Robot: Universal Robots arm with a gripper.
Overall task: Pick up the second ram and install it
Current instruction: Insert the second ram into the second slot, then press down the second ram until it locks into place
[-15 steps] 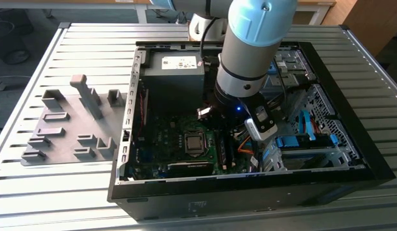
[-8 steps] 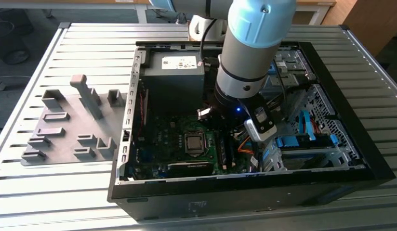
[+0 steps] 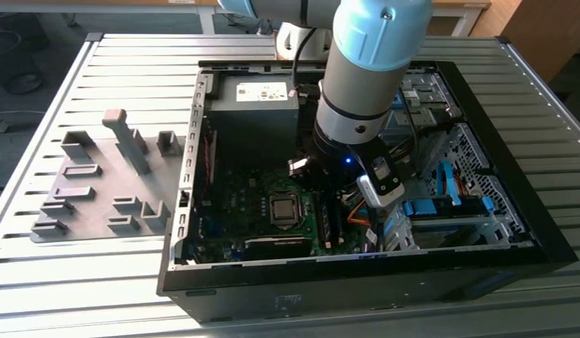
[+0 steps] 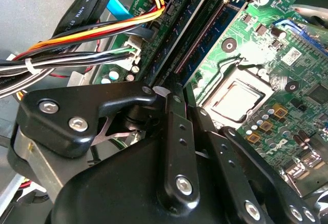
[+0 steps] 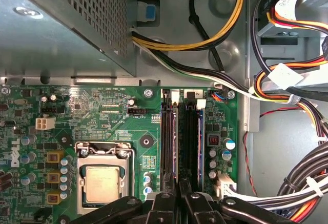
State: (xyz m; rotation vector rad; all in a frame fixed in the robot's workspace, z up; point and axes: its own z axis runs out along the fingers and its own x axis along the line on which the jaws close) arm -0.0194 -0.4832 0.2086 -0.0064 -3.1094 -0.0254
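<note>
In the first wrist view we see the gripper (image 5: 180,196) fingers closed over the memory slots (image 5: 183,137), at 3 o'clock of the processor (image 5: 104,183); whether they hold the second ram we cannot tell.

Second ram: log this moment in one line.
gripper: inside computer case, low over memory slots beside CPU socket | second ram hold: cannot tell

You see a glossy black metal gripper (image 4: 177,131), matt green motherboard (image 5: 102,116), brushed-metal processor lid (image 5: 104,184), ribbed grey metal table (image 3: 130,70).
</note>
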